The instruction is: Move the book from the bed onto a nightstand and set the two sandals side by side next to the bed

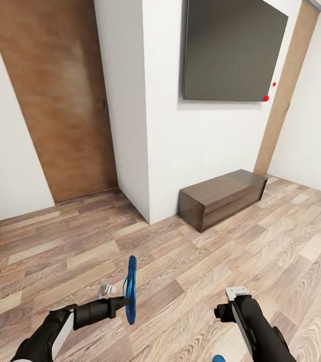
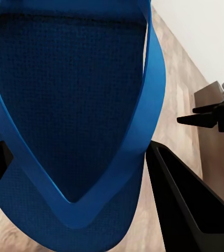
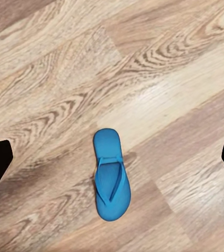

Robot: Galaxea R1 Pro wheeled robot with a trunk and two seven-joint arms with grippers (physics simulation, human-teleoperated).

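My left gripper [image 1: 124, 302] is shut on one bright blue sandal [image 1: 131, 289], held up on edge above the wooden floor. In the left wrist view that sandal [image 2: 70, 105] is seen up close, sole and straps, between the black fingers [image 2: 188, 207]. The other sandal [image 3: 111, 181] lies flat on the floor straight below my right gripper [image 1: 226, 312], which hangs open well above it. A sliver of this sandal [image 1: 219, 358] shows at the lower edge of the head view. The book, the bed and the nightstand are out of view.
A low dark-brown cabinet [image 1: 223, 197] stands against the white wall ahead on the right, under a wall-mounted dark screen [image 1: 233, 50]. A wooden door [image 1: 60, 100] is at the left, beside a jutting wall corner [image 1: 145, 151]. Plank floor [image 1: 180, 266] stretches in front of me.
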